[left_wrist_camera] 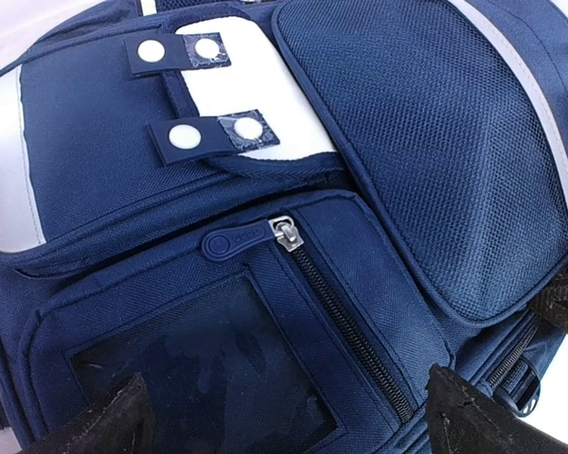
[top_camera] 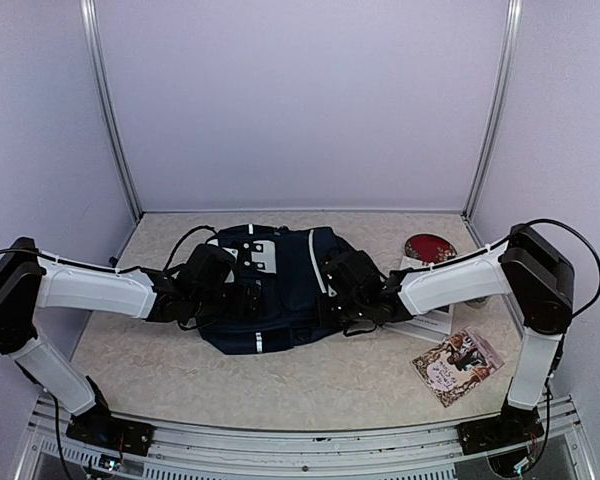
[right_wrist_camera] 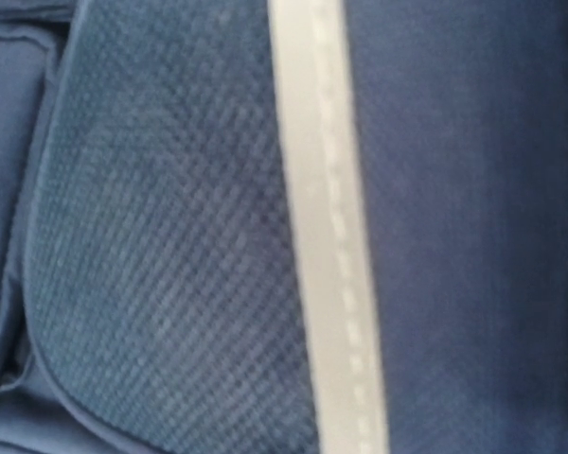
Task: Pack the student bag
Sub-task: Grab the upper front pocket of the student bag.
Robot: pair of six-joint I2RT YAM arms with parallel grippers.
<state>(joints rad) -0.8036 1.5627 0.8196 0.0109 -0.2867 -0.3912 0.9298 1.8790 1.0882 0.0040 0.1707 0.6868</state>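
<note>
1 student bag [top_camera: 292, 268] flat on table [top_camera: 280, 385] | front zipper [left_wrist_camera: 346, 322] closed | contents hidden

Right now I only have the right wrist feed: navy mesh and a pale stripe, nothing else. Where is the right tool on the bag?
Observer: The top view shows the right tool low over the right half of the student bag. I cannot tell whether its jaws are open or shut.
Operator: And the left tool?
Observer: The left tool is open, jaws wide, above the front pocket. That pocket's zipper pull sits at the top, and the teeth I can see are closed.
Operator: Anything still outside the bag?
Observer: Yes. A printed booklet and a red round case lie on the table, right of the bag.
</note>
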